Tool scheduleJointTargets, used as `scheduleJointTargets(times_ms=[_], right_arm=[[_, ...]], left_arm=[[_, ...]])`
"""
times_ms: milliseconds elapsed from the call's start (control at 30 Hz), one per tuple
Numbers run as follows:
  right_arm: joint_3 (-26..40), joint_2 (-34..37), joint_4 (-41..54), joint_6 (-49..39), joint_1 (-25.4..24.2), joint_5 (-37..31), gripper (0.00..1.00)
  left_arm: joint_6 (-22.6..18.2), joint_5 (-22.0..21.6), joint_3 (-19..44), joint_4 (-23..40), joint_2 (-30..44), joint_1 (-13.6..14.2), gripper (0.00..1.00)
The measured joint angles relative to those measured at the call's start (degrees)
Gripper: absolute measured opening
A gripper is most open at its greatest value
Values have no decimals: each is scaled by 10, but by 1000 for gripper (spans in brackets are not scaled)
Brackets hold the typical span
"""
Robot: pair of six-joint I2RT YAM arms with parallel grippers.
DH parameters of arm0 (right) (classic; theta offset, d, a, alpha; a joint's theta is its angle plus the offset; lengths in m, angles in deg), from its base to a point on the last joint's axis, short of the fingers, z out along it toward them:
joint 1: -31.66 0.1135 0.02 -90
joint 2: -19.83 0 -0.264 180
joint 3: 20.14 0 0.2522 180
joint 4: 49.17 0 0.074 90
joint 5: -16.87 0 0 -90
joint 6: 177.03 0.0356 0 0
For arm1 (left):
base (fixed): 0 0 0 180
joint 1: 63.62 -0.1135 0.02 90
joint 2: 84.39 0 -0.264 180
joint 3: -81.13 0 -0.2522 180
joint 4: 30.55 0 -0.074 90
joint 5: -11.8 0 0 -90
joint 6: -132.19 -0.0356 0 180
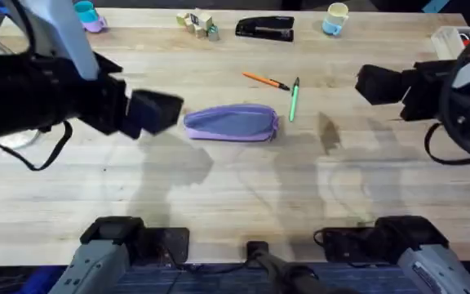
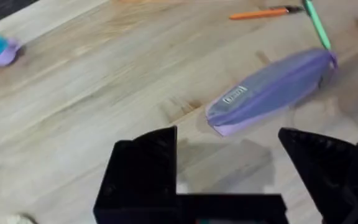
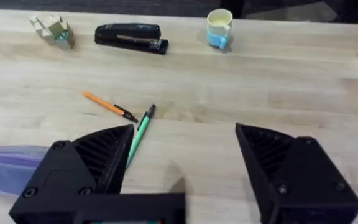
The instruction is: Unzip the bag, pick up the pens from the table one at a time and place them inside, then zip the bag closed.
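Bag (image 1: 232,123) lies lengthwise across the table (image 1: 235,196).

One bag (image 1: 232,123). Two pens: orange pen (image 1: 265,80), green pen (image 1: 294,100). One stapler (image 1: 265,29), two cups (image 1: 335,18) (image 1: 89,16).

Claw (image 2: 229,168) spread wide, bag (image 2: 269,90) just beyond, pens (image 2: 291,15) farther.

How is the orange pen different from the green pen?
The orange pen is orange with a black tip; the green pen is bright green with a black cap. The orange pen lies farther from the bag; the green one points towards it. Both are slim, lie flat on the table, ends close together, with no pincer holding them.
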Motion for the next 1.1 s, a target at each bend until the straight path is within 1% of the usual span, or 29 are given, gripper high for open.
scheduleJointTargets(times_ms=[33,133,200,267,333,400,433,467,567,600,667,700,833,867,900,1000,1033,1100], right_arm=[[0,0,-5,0,0,0,996],[0,0,-22,0,0,0,996],[0,0,-31,0,0,0,997],[0,0,-33,0,0,0,996],[0,0,-33,0,0,0,997],[0,0,-33,0,0,0,997],[0,0,-32,0,0,0,996],[0,0,-32,0,0,0,997],[0,0,-32,0,0,0,997],[0,0,-32,0,0,0,997],[0,0,-31,0,0,0,997],[0,0,-31,0,0,0,997],[0,0,-31,0,0,0,996],[0,0,-31,0,0,0,997],[0,0,-31,0,0,0,997],[0,0,-31,0,0,0,997],[0,0,-31,0,0,0,997],[0,0,-31,0,0,0,997]], left_arm=[[-27,12,0,9,2,0,993],[-129,42,0,51,6,0,993],[-201,55,0,77,6,0,993],[-264,63,0,86,6,0,992],[-314,68,0,84,6,0,993],[-347,71,0,82,6,0,993],[-377,77,0,82,9,0,993],[-397,80,0,84,10,0,993],[-404,73,0,90,19,0,994],[-407,61,0,98,41,0,990],[-411,57,0,98,65,0,988],[-427,58,0,98,113,0,988],[-464,62,0,95,175,0,988],[-491,65,0,79,221,0,986],[-496,65,0,70,236,0,987],[-513,79,0,40,287,0,987],[-528,105,0,12,331,0,987],[-533,123,0,-7,356,0,987]])
